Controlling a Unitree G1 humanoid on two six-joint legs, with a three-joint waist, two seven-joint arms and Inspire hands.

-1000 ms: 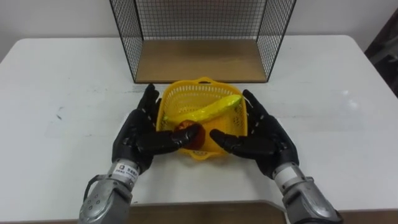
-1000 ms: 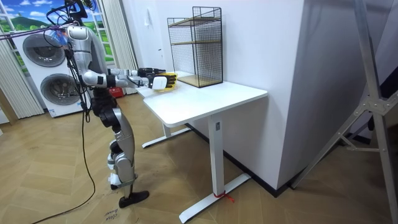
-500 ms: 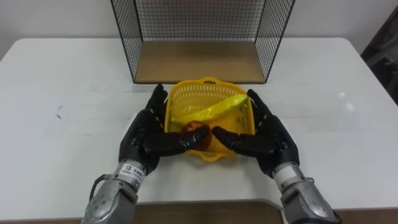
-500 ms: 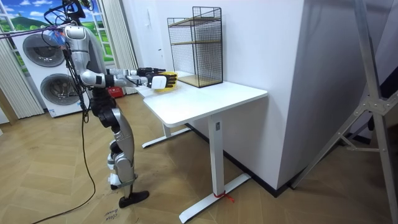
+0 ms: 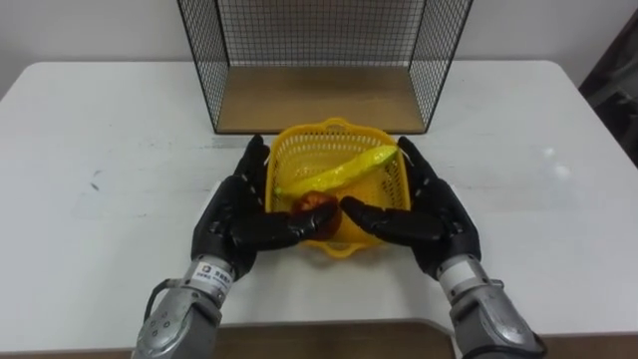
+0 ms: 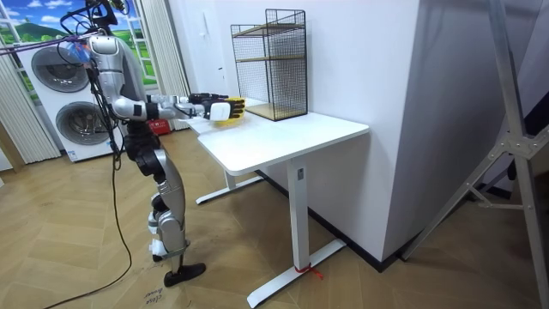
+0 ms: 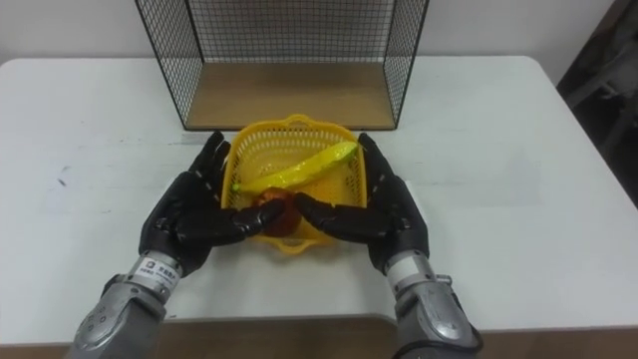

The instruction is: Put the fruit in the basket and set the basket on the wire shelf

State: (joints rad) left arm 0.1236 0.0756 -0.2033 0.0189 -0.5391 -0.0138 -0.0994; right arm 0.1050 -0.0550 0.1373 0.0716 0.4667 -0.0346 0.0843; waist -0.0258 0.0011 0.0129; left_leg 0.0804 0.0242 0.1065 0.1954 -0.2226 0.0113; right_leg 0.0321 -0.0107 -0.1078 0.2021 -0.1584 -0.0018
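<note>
Left hand [image 5: 234, 214]: reached forward over the table [image 5: 100, 130] from the lower left, palm turned inward. Its fingers [image 5: 254, 165] are laid flat and straight along the left wall of the basket [image 5: 334, 135], and the thumb is stretched across the near wall.
Right hand [image 5: 429, 214]: pretty much mirrored. The palm is pressed to the basket's right wall, the fingers [image 5: 411, 165] are kept straight, and the thumb is pointed inward until it nearly meets the other thumb.
Grip: nothing is curled round the rim. The basket is just squeezed between two flat, relaxed hands.
Basket: found right between the two sets of fingers, just in front of the wire shelf [image 5: 319, 30], not on its wooden board [image 5: 319, 97].
Fruit: a banana [image 5: 334, 172] is laid slantwise inside, past the thumbs. A red fruit [image 5: 311, 206] is tucked at the near wall, right behind the thumb tips.
Hard to make out: the red fruit is half hidden by the wall and thumbs, so its kind can't be told. The basket's bottom is covered too, so whether it's lifted off the table can't be told from above.
Cut off: the shelf's top is lost past the upper edge in the eye views.
Room view: the robot is seen standing at the table's end on the room view's left, both arms held straight out, with the basket [image 6: 232, 110] at the hands. The shelf [image 6: 270, 64] is shown whole, with an upper level.
Eye views: the fruit and the finger placement can be made out there.
</note>
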